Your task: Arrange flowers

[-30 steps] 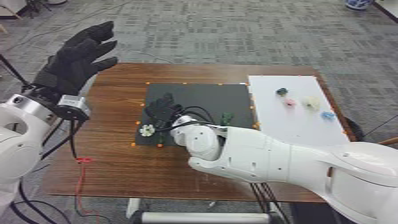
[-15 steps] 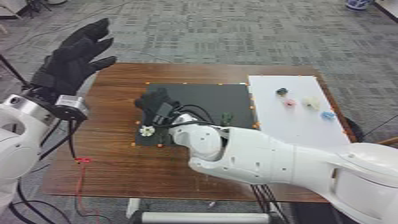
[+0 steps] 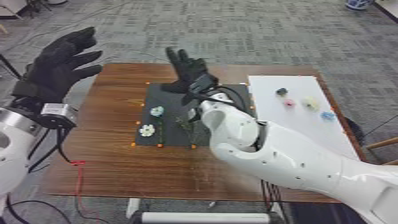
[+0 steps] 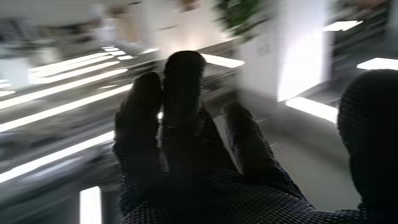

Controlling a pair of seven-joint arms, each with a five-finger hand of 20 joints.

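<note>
Head view: the right hand (image 3: pixel 187 75) is hovering above the far edge of a dark mat (image 3: pixel 175 140) that is lying on the brown table (image 3: pixel 115 112), and its fingers are standing extended and spread. The right arm (image 3: pixel 298 157) is passing over the mat's right part. On the mat's left side, a white flower (image 3: pixel 147 130) is lying near the near corner; just beside it, a pale blue flower (image 3: pixel 157 111) is resting with its green stem pointing toward the robot. Farther right, a green sprig (image 3: pixel 189 127) is lying near the arm. To the right of the mat, a white board (image 3: pixel 275 125) is holding four more blooms: a dark bloom (image 3: pixel 282 91), a pink bloom (image 3: pixel 289 102) just beside it, a cream bloom (image 3: pixel 310 103), and a blue bloom (image 3: pixel 329 116) near the board's right edge. The left hand (image 3: pixel 53 67) is hanging beyond the table's left edge, fingers extended, the thumb standing apart. In the right wrist view, the right hand (image 4: pixel 213 197) is showing straight fingers with gaps between them, and bright streaks (image 4: pixel 67 107) are running across a blurred background.
</note>
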